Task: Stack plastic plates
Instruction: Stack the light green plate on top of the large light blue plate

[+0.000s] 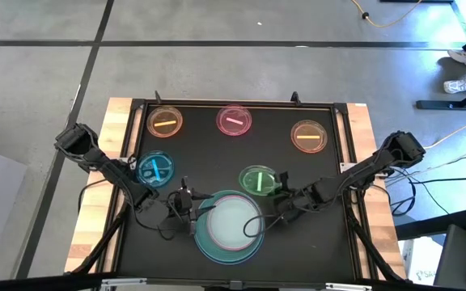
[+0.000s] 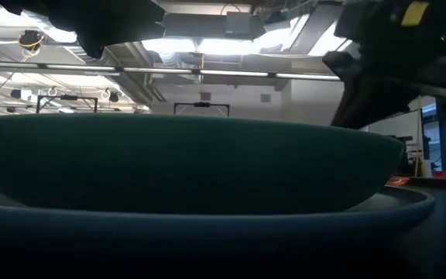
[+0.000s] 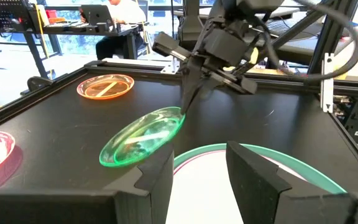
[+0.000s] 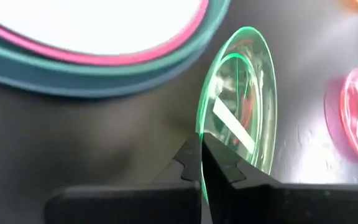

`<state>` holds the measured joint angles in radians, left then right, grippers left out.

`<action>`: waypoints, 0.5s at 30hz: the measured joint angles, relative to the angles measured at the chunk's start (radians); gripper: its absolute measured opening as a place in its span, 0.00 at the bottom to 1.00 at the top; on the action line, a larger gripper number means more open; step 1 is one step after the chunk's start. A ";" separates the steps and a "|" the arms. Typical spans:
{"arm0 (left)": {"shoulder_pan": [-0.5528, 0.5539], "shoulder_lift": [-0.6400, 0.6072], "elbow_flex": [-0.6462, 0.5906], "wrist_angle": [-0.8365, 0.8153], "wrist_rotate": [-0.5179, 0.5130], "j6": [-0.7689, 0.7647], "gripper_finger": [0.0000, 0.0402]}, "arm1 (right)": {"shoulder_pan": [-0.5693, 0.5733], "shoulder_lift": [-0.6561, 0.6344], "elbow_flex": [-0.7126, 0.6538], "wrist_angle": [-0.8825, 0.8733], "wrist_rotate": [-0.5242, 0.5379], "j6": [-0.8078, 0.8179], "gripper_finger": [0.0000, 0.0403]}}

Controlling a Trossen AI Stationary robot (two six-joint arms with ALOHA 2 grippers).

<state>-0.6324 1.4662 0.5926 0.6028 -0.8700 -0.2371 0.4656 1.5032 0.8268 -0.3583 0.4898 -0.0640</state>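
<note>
A stack of large plates [image 1: 229, 228] sits near the table's near edge: a teal plate [image 2: 184, 163] on a darker blue one [image 2: 207, 229], with a pink rim and a pale plate [image 3: 204, 180] on top. A small translucent green plate [image 1: 256, 179] lies just behind the stack, tilted. My right gripper [image 1: 280, 184] is shut on its rim. My left gripper [image 3: 197, 177] is open at the stack's left rim [image 1: 196, 222]; I cannot tell whether it touches. My right gripper pinches the green plate's rim [image 4: 199, 127] on the side toward the table's right, between its two fingertips [image 4: 190, 152], coming in slanting from the right and above. That side [image 3: 178, 114] is lifted, and the opposite rim [image 3: 114, 158] rests on the table.
Other small translucent plates lie flat on the black mat: blue [image 1: 155, 170] at the left, orange [image 1: 164, 123], pink [image 1: 235, 120] and amber [image 1: 308, 136] along the far side. The mat's raised frame [image 1: 346, 162] borders it. A person sits at a desk [image 3: 120, 15] beyond the table.
</note>
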 joint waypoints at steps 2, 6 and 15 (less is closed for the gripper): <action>0.000 0.000 0.000 0.000 0.000 0.000 0.35 | 0.005 0.000 0.000 0.045 -0.011 -0.030 0.00; 0.000 0.000 0.000 -0.001 0.000 0.000 0.35 | 0.030 0.000 0.000 0.165 -0.014 -0.119 0.00; 0.000 0.000 0.000 -0.003 0.000 0.000 0.35 | 0.106 0.000 0.000 0.407 -0.224 -0.267 0.00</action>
<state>-0.6327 1.4662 0.5926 0.5995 -0.8700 -0.2371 0.5715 1.5032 0.8272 0.0487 0.2658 -0.3309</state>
